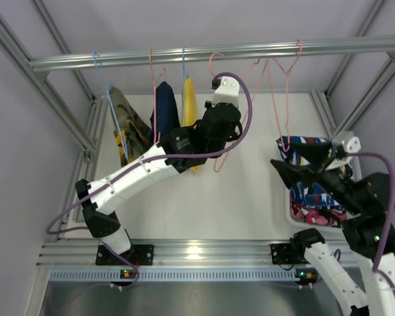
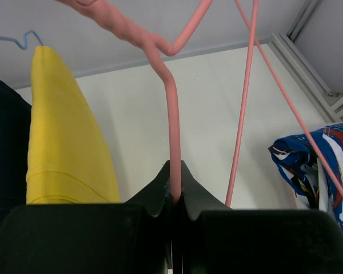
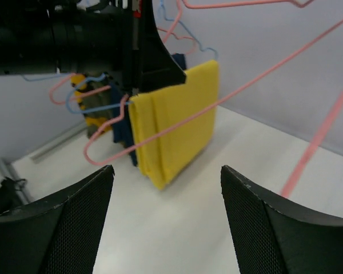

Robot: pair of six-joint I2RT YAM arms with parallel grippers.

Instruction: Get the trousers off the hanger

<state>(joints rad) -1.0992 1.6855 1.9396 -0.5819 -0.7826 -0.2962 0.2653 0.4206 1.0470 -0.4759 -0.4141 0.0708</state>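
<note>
Wire of the pink hanger (image 2: 171, 114) sits pinched in our left gripper (image 2: 175, 197), whose jaws are closed tight on it. Just to its left a yellow cloth (image 2: 63, 142) hangs on a blue hanger (image 2: 23, 39). Our right gripper (image 3: 167, 177) is spread wide and holds nothing, above the white bin (image 1: 291, 214) at the right. We see both trousers in that bin: the blue pair (image 1: 309, 194) farther back, the red-pink pair (image 1: 314, 216) at its near end.

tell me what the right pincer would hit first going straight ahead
Likely the pink hanger wire crossing its line, then the yellow folded cloth behind it; depth is unclear.
</note>
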